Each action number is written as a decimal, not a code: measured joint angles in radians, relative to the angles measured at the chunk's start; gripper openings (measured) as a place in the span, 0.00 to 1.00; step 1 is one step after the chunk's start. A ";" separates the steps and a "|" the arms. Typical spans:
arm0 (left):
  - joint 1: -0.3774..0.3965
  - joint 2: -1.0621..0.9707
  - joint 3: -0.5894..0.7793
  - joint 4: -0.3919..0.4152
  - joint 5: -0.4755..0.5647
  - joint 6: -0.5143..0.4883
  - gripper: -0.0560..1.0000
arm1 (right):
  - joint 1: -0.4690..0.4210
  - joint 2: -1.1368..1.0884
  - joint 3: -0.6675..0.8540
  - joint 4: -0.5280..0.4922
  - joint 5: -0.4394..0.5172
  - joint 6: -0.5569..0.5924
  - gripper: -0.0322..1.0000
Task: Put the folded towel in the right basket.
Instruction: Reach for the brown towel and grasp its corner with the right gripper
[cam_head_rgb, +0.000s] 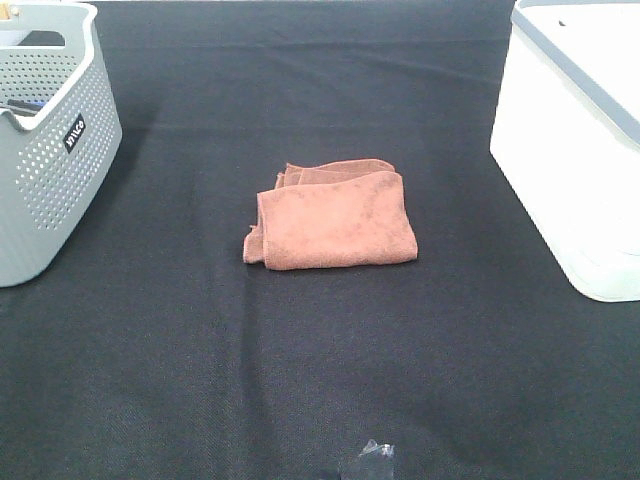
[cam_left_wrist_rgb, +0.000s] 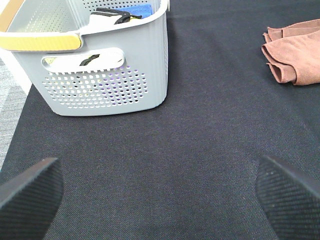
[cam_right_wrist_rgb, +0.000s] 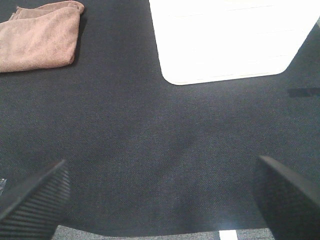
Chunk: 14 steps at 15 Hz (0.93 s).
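Observation:
A folded reddish-brown towel (cam_head_rgb: 334, 215) lies flat in the middle of the black table cloth. It also shows in the left wrist view (cam_left_wrist_rgb: 295, 52) and in the right wrist view (cam_right_wrist_rgb: 39, 35). The right basket (cam_head_rgb: 570, 140) is white and stands at the right edge; it also shows in the right wrist view (cam_right_wrist_rgb: 230, 40). My left gripper (cam_left_wrist_rgb: 160, 192) is open and empty, well short of the towel. My right gripper (cam_right_wrist_rgb: 162, 197) is open and empty, near the table's front edge, apart from towel and basket. Neither gripper shows in the high view.
A grey perforated basket (cam_head_rgb: 45, 140) with some items inside stands at the far left, also in the left wrist view (cam_left_wrist_rgb: 95, 60). A small dark crumpled object (cam_head_rgb: 370, 462) lies at the front edge.

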 joint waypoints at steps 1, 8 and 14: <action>0.000 0.000 0.000 0.000 0.000 0.000 0.97 | 0.000 0.041 -0.002 0.000 0.000 0.000 0.96; 0.000 0.000 0.000 0.000 0.000 0.000 0.97 | 0.000 0.898 -0.408 0.266 -0.038 -0.050 0.96; 0.000 0.000 0.000 -0.001 0.000 0.000 0.97 | 0.028 1.385 -0.744 0.475 -0.115 -0.217 0.96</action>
